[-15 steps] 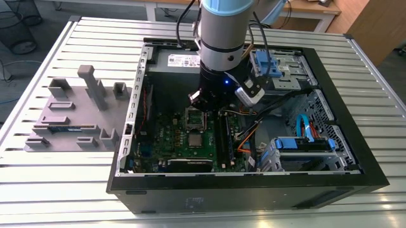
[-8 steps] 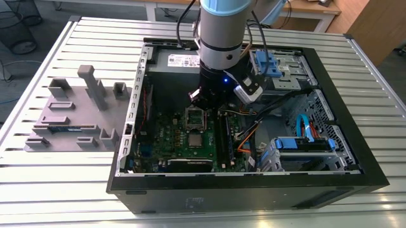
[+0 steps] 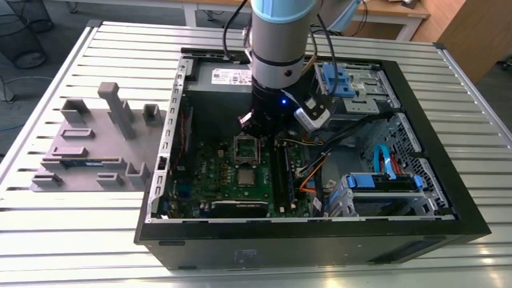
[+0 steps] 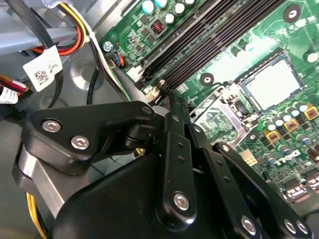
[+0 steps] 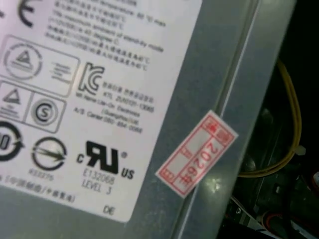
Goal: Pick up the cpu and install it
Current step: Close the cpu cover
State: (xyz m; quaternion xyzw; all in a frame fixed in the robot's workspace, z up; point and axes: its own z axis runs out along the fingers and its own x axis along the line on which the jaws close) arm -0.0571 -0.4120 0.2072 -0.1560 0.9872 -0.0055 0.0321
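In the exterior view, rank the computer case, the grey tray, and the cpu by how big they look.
Largest to smallest:
1. The computer case
2. The grey tray, at the exterior view's left
3. The cpu, on the motherboard

Grey arm (image 3: 277, 42) w/ blue band, black screwed gripper (image 4: 172, 124) linkages.

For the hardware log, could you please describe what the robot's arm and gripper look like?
In the exterior view the arm is a thick silver-grey cylinder with a light blue band at the top and a black wrist section showing a small blue light, with black cables trailing beside it. In the second wrist view the gripper is matte black, built of rounded linkage bars joined by shiny silver screws.
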